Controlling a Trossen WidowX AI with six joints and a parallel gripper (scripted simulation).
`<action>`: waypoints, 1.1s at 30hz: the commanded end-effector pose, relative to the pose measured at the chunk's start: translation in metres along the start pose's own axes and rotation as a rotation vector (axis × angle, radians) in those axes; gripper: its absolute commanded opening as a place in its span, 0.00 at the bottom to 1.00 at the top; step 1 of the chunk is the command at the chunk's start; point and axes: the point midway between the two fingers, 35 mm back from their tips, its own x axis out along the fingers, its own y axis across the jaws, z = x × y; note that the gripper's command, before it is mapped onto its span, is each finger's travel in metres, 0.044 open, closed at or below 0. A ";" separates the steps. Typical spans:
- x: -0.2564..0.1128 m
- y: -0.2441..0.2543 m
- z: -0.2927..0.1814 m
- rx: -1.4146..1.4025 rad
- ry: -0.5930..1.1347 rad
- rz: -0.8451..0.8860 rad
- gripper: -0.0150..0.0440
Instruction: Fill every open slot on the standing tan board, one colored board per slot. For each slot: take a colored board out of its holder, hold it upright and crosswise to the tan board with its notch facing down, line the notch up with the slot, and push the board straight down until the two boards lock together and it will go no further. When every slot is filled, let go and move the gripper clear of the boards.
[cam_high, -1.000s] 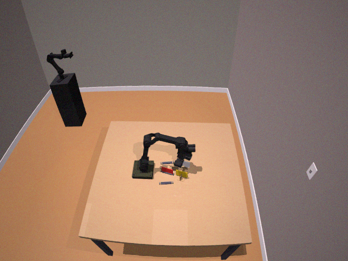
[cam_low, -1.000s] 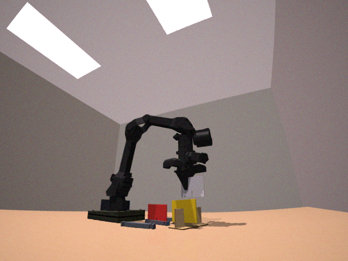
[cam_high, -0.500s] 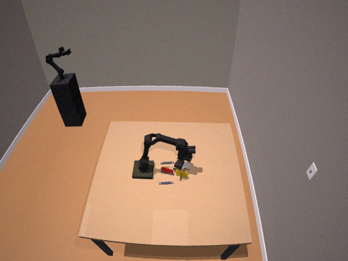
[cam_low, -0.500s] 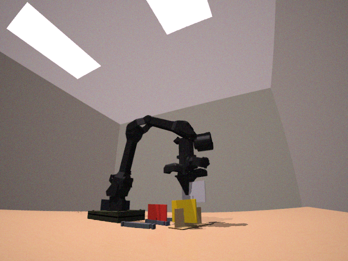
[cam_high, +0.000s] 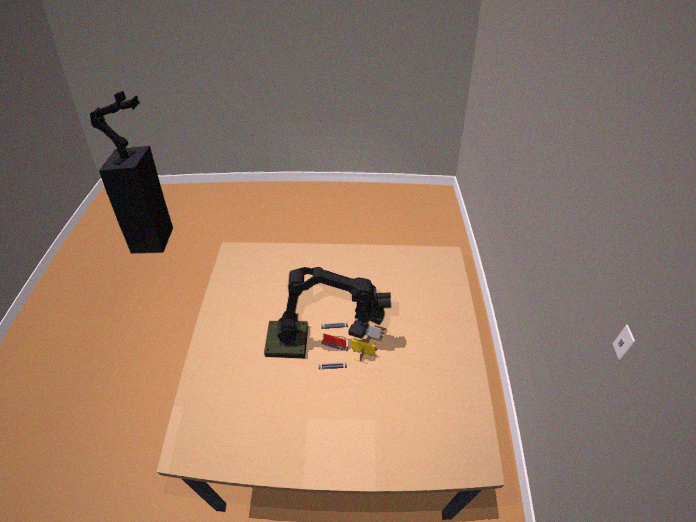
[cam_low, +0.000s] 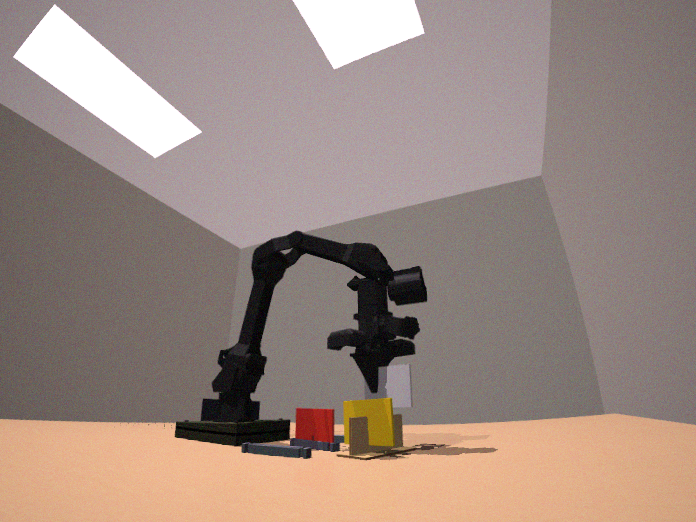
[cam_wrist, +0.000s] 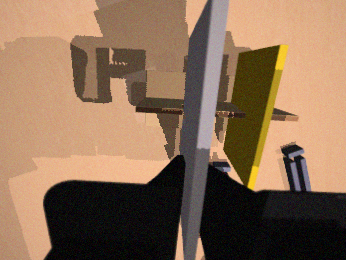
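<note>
pale wood counter (cam_high: 337, 404) (cam_low: 168, 477). end effector (cam_high: 368, 331) (cam_low: 374, 388) (cam_wrist: 186, 162) clamps gray board (cam_high: 376, 333) (cam_low: 400, 386) (cam_wrist: 207, 75); slight yaw could jam its notch on tan board (cam_low: 358, 435) (cam_wrist: 160, 106).

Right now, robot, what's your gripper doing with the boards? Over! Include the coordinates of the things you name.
Gripper (cam_high: 375, 332) (cam_low: 373, 389) (cam_wrist: 186, 162) shut on white board (cam_high: 376, 333) (cam_low: 400, 385) (cam_wrist: 202, 115). Yellow board (cam_high: 363, 347) (cam_low: 368, 421) (cam_wrist: 255, 112) crosses tan board (cam_low: 358, 435) (cam_wrist: 162, 106). Nothing visibly blocking.

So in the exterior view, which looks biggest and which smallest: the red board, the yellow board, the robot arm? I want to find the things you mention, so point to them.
1. Arm (cam_high: 331, 278) (cam_low: 323, 247)
2. Yellow board (cam_high: 363, 347) (cam_low: 373, 418) (cam_wrist: 256, 110)
3. Red board (cam_high: 334, 340) (cam_low: 314, 424)
</note>
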 end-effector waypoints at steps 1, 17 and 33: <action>0.004 -0.001 -0.001 -0.003 0.003 -0.005 0.25; 0.011 -0.001 -0.001 -0.003 0.003 -0.005 0.25; 0.017 -0.001 -0.001 -0.003 0.003 -0.005 0.25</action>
